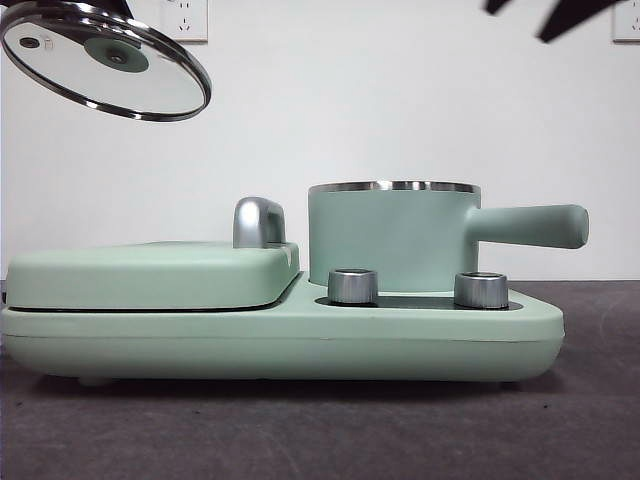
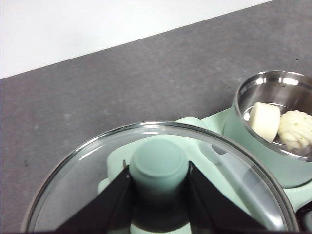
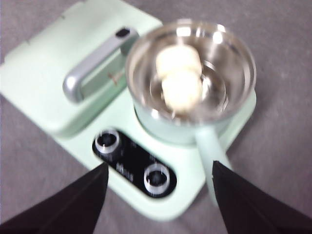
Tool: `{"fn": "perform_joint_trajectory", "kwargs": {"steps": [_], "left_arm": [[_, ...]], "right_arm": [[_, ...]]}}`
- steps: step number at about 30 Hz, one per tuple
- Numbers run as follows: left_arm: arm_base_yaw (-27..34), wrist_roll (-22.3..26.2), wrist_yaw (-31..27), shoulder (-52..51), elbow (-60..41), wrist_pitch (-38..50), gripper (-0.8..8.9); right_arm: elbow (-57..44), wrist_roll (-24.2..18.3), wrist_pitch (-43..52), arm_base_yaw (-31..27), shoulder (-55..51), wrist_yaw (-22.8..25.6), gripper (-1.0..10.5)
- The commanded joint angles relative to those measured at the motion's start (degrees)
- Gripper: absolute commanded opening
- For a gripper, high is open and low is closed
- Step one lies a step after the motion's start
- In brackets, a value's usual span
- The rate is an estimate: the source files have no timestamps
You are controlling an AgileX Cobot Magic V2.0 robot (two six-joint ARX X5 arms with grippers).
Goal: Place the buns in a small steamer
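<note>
The small steamer (image 1: 390, 235) stands uncovered on the right half of a mint-green cooker base, its long handle (image 1: 530, 226) pointing right. In the left wrist view both buns lie inside the steamer (image 2: 242, 95): the plain bun (image 2: 264, 121) and the pleated bun (image 2: 295, 127) side by side. The right wrist view shows the same buns (image 3: 181, 75) blurred in the pot (image 3: 146, 114). My left gripper (image 2: 158, 170) is shut on the green knob (image 2: 158, 161) of the glass lid (image 1: 105, 62), which hangs tilted high at the left. My right gripper (image 3: 160, 168) hovers open above the cooker.
A flat mint-green griddle (image 1: 150, 272) with a silver handle (image 1: 257, 222) fills the base's left half. Two steel dials (image 1: 352, 286) (image 1: 480, 290) sit on the black panel in front of the steamer. Dark grey tabletop (image 1: 590, 400) surrounds the base; a white wall stands behind.
</note>
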Motion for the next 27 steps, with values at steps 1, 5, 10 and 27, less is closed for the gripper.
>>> {"fn": "perform_joint_trajectory", "kwargs": {"steps": [1, 5, 10, 27], "left_arm": [[-0.2, -0.6, 1.7, -0.2, 1.3, 1.5, 0.10], [-0.6, -1.6, 3.1, -0.1, 1.3, 1.4, 0.10], [-2.9, -1.5, 3.4, 1.1, 1.3, 1.2, 0.10], [-18.0, -3.8, 3.5, 17.1, 1.3, 24.3, 0.10]], "right_arm": [[-4.3, 1.7, 0.2, 0.5, -5.5, 0.3, 3.4], [-10.0, 3.9, -0.6, 0.5, -13.1, 0.3, 3.4], [-14.2, 6.1, -3.6, 0.5, -20.2, 0.5, 3.4], [-14.7, 7.2, -4.6, 0.5, -24.9, 2.0, 3.4]]}}
